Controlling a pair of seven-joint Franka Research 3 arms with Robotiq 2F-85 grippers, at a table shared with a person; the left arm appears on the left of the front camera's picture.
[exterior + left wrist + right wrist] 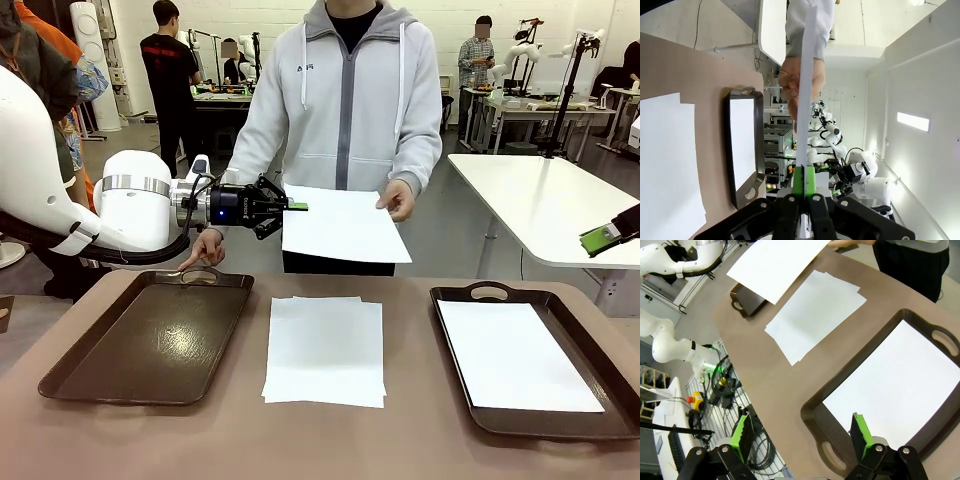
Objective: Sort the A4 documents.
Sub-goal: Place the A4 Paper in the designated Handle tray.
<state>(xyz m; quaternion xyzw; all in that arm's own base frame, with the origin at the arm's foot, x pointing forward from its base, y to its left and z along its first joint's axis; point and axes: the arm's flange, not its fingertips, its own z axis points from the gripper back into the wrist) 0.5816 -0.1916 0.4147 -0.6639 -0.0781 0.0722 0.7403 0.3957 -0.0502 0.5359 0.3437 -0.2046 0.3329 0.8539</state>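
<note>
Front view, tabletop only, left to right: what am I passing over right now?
empty dark brown tray → stack of A4 sheets on the bare table → second dark brown tray with A4 paper lying in it

The room is bright and evenly lit from overhead, so shadows on the matte brown table (250,440) stay faint. The glossy dark brown plastic tray (150,340) carries a pale sheen. The plain white paper sheets (325,350) wash out, nearly featureless. A glowing rectangular light panel (913,121) flares in my left wrist view. Straight lines bow toward its edges, and the green pads (799,182) of my left gripper (803,172) look slightly soft
</note>
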